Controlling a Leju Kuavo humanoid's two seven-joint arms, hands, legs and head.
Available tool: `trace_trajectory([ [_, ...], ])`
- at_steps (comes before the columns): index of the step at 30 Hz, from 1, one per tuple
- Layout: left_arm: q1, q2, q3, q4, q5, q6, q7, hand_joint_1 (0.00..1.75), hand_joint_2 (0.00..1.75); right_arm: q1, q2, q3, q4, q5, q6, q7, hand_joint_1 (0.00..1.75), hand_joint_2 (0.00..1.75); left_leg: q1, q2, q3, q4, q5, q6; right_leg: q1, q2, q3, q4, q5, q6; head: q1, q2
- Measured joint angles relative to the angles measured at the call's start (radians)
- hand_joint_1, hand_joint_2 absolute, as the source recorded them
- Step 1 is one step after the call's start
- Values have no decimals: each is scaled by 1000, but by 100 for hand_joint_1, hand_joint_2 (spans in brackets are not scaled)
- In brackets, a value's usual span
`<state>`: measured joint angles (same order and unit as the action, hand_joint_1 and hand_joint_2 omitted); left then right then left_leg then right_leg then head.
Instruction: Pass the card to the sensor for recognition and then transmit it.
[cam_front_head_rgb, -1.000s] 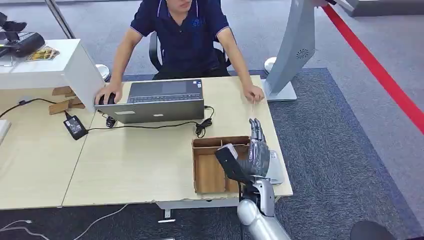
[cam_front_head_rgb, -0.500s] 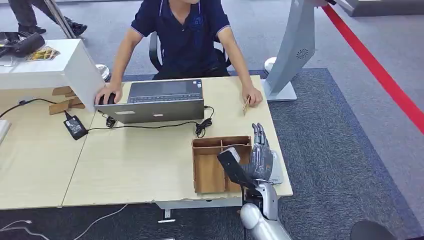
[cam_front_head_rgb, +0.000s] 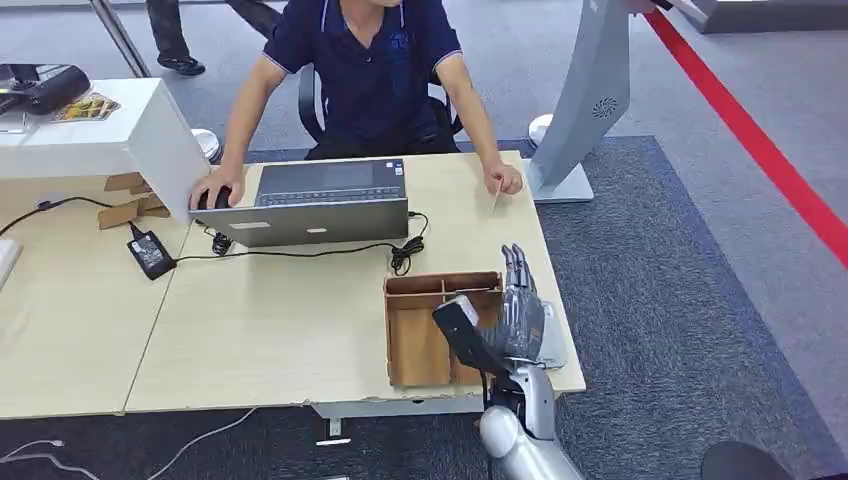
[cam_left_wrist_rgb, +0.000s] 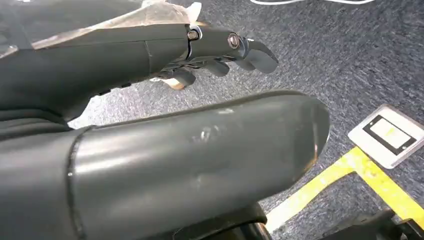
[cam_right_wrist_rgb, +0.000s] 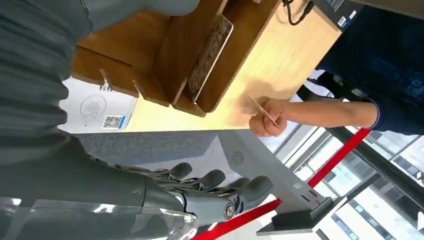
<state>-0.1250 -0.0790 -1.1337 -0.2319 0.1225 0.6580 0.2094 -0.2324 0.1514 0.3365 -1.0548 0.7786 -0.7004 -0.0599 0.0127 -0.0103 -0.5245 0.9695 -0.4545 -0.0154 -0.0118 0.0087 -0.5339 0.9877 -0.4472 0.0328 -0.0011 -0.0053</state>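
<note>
1. The card (cam_front_head_rgb: 495, 199) is a thin, pale tan rectangle, seen nearly edge-on as a slim sliver.
2. A person's hand (cam_front_head_rgb: 505, 181) pinches it at the far right corner of the bench (cam_front_head_rgb: 260, 320), with the card tilted and its lower edge near the benchtop.
3. In the right wrist view the card (cam_right_wrist_rgb: 262, 110) shows as a narrow light strip sticking out of the person's closed fingers.
4. The right robot hand (cam_front_head_rgb: 517, 305) is raised over the bench's near right edge with fingers straight and together, pointing away from the robot; it holds nothing.
5. It sits just above a flat white sensor (cam_front_head_rgb: 549, 340) printed with a wave mark and a square code, beside a brown cardboard tray (cam_front_head_rgb: 420, 345) with dividers.
6. A second card with a dark patterned face (cam_right_wrist_rgb: 209, 52) stands in one tray slot.
7. The left robot hand (cam_left_wrist_rgb: 220, 55) hangs over grey carpet, fingers loosely curled and empty.
</note>
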Motion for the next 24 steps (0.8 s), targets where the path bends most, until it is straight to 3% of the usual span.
trace_trajectory([
  [24, 0, 0, 0, 0, -6, 0, -2, 0, 0, -6, 8, 0, 3, 29, 0, 12, 0, 175, 0, 0, 0, 0, 0, 0, 0, 0, 0, 0, 0, 0, 0, 0],
])
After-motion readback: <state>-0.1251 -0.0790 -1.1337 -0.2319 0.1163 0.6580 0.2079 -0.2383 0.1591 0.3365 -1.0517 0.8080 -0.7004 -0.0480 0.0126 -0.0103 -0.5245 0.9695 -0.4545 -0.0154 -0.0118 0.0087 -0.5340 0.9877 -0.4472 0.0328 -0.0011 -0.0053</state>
